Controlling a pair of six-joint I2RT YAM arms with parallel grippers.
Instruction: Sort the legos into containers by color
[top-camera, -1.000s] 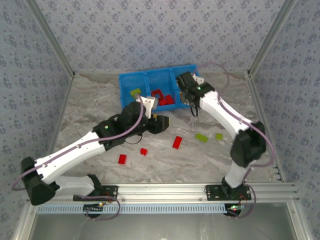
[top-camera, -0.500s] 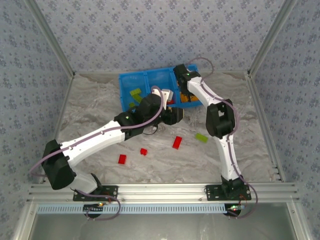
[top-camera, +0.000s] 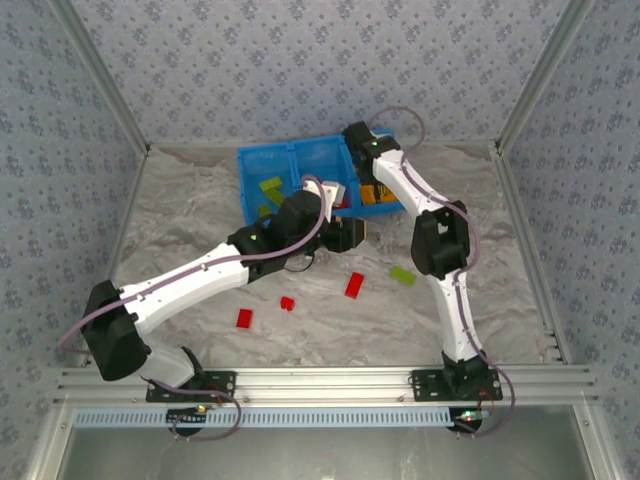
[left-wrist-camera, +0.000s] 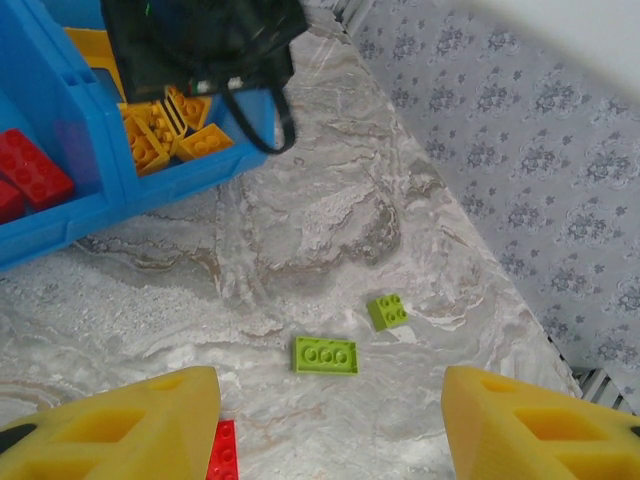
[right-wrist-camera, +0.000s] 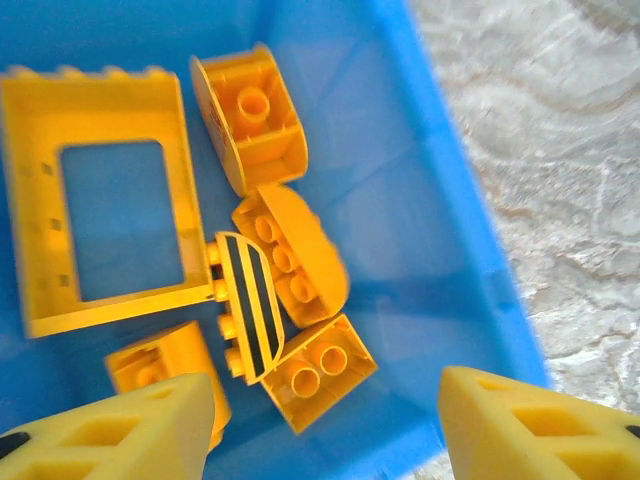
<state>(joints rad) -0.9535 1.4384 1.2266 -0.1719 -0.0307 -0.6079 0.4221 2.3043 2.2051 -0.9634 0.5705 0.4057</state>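
Observation:
The blue three-compartment bin (top-camera: 300, 160) stands at the back middle. Lime bricks (top-camera: 270, 187) lie in its left compartment, red bricks (left-wrist-camera: 35, 170) in the middle one. Orange bricks (right-wrist-camera: 265, 115), an open frame (right-wrist-camera: 100, 200) and a striped piece (right-wrist-camera: 248, 300) lie in the right one. My right gripper (right-wrist-camera: 325, 430) hovers open over that right compartment (top-camera: 365, 165), holding nothing. My left gripper (top-camera: 345, 232) is open just in front of the bin, above the table (left-wrist-camera: 330, 430). A long lime brick (left-wrist-camera: 324, 355) and a small lime brick (left-wrist-camera: 387, 312) lie beyond its fingertips. A red brick (left-wrist-camera: 224, 450) lies by its left finger.
Three red bricks (top-camera: 354, 285) (top-camera: 287, 303) (top-camera: 243, 318) lie on the marble table in front of the left arm, and a lime brick (top-camera: 402, 275) lies beside the right arm's elbow. The bin's front wall (left-wrist-camera: 60, 215) is close to the left gripper. Patterned walls enclose the table.
The left arm has reached right and forward to the front of the bin's middle compartment. The right gripper has swung back over the right compartment, its elbow folding in. The left arm barely moved in the last half second.

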